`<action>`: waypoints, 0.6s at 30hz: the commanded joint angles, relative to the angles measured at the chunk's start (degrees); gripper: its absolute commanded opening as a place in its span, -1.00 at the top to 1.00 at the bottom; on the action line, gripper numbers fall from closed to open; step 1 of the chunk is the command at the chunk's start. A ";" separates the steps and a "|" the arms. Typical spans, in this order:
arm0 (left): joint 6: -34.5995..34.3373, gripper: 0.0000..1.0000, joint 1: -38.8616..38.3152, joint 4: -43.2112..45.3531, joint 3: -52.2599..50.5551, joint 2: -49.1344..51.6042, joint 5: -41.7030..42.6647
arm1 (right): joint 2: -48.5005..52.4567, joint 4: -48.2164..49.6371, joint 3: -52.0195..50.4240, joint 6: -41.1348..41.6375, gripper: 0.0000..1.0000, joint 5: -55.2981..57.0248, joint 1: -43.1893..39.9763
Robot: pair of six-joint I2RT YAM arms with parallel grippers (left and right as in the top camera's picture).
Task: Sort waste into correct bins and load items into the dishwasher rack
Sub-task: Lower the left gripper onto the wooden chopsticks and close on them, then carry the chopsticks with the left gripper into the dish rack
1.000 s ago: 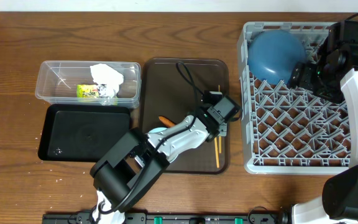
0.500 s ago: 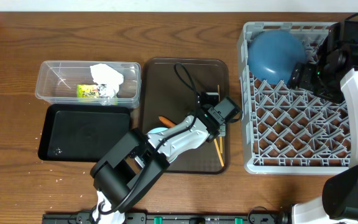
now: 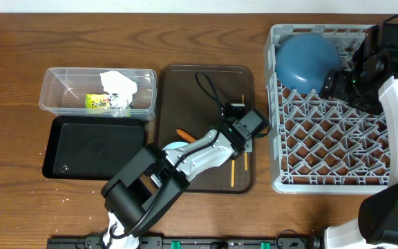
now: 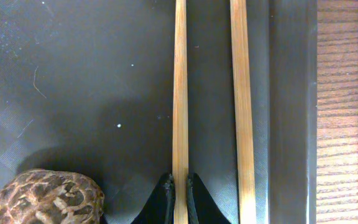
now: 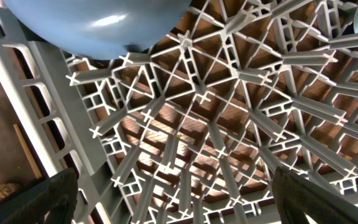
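In the left wrist view my left gripper [image 4: 180, 191] is shut on one of the two wooden chopsticks [image 4: 179, 93]. The other chopstick [image 4: 242, 106] lies parallel just to its right. A brown lumpy food piece [image 4: 48, 198] sits to the left. From overhead, the left gripper [image 3: 244, 144] is over the right side of the dark brown serving tray [image 3: 185, 90]. My right gripper [image 5: 176, 199] hangs open over the grey dishwasher rack [image 5: 197, 124], beside the dark-blue bowl [image 3: 306, 61] lying in the rack [image 3: 275, 138].
The clear tub [image 3: 61, 86] holds a white napkin [image 3: 119, 83] and a yellow-green wrapper [image 3: 97, 101]. The black tray [image 3: 92, 146] lies in front of it. An orange carrot [image 3: 184, 134] and a light-blue cup [image 3: 174, 145] sit on the serving tray, partly under my left arm.
The left gripper's jaws have closed onto one chopstick. That chopstick's near end has swung left on the tray. The right arm has not moved.
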 commanded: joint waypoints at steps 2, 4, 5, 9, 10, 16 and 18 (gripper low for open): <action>3.04 0.88 1.38 -0.39 -1.29 0.26 0.52 | -0.35 -0.22 -0.35 -0.81 -0.86 -0.22 -0.26; 5.03 0.88 2.21 -0.37 -1.29 -1.95 0.50 | -0.35 -0.22 -0.35 -0.81 -0.86 -0.22 -0.26; 6.25 0.88 2.71 -0.35 -1.29 -3.48 0.50 | -0.35 -0.22 -0.35 -0.81 -0.86 -0.22 -0.26; 8.70 0.88 4.28 -0.37 -1.09 -9.53 -0.09 | -0.35 -0.20 -0.35 -0.81 -0.86 -0.22 -0.26; 8.70 0.88 4.39 -0.35 -1.07 -10.93 -0.09 | -0.35 -0.20 -0.35 -0.81 -0.86 -0.22 -0.26; 8.61 0.88 4.22 2.23 -0.42 -18.14 2.56 | -0.35 -0.20 -0.35 -0.81 -0.85 -0.22 -0.26; 8.07 0.88 4.22 5.64 -0.42 -19.56 5.92 | -0.35 -0.20 -0.35 -0.81 -0.86 -0.22 -0.26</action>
